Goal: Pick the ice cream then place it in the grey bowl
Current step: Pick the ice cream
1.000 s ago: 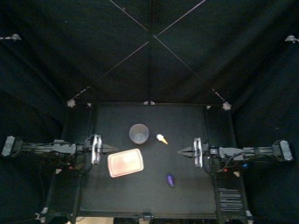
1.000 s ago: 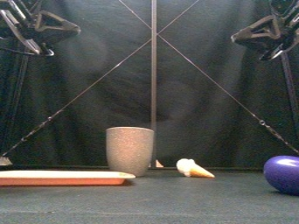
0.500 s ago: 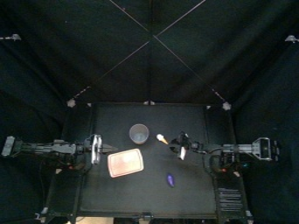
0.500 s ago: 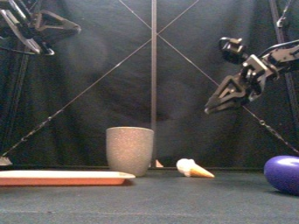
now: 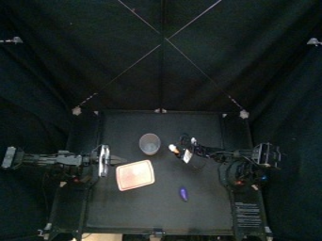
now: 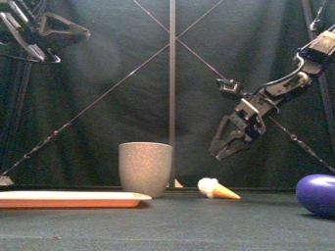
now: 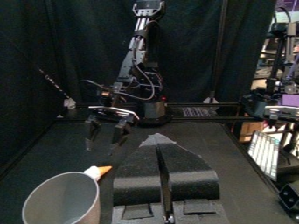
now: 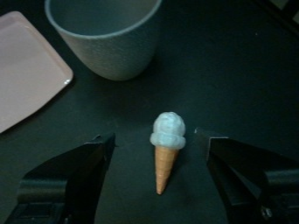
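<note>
Grey speckled cup (the task's "grey bowl") stands upright near the table's middle, with nothing showing inside it in the wrist views. The ice cream, a pale scoop on an orange cone, lies on its side on the table just beside the cup, on the right arm's side, apart from it and untouched. The right gripper hangs above the ice cream, tilted downward, its jaws wide apart; the right wrist view shows the toy lying between them, but lower down, so no grasp is made yet. The left gripper rests high at the table's left side, jaws together and empty. A pink tray and a purple toy lie apart from the work. Progress, as judged: only the approach is under way. Lowering, closing on the ice cream, lifting, carrying over the cup and releasing are all yet to do.
</note>
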You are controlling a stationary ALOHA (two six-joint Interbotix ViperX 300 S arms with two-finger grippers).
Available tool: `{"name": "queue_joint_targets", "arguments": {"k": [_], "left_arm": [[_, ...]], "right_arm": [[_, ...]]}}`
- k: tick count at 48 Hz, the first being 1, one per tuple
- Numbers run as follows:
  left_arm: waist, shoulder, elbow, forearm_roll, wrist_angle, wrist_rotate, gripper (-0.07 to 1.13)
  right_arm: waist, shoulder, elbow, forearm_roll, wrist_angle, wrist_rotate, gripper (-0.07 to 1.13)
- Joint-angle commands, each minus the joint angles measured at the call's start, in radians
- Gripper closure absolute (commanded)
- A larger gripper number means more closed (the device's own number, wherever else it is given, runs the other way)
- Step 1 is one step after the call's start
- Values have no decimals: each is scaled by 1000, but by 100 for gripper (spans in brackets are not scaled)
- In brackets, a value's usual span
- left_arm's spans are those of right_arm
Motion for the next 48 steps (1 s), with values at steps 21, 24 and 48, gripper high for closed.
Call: {"name": "queue_joint_targets", "arguments": {"k": [21, 24, 48], "left_arm": [[2, 2, -11, 8, -3, 2, 109], [2, 2, -11, 8, -3, 2, 109], [2, 2, -8, 9, -2, 2, 109]], "right_arm": [[-8, 167, -110, -3, 103, 0, 3], [-6, 176, -114, -5, 109, 0, 4], [-6, 232, -158, -5, 109, 0, 47]]}}
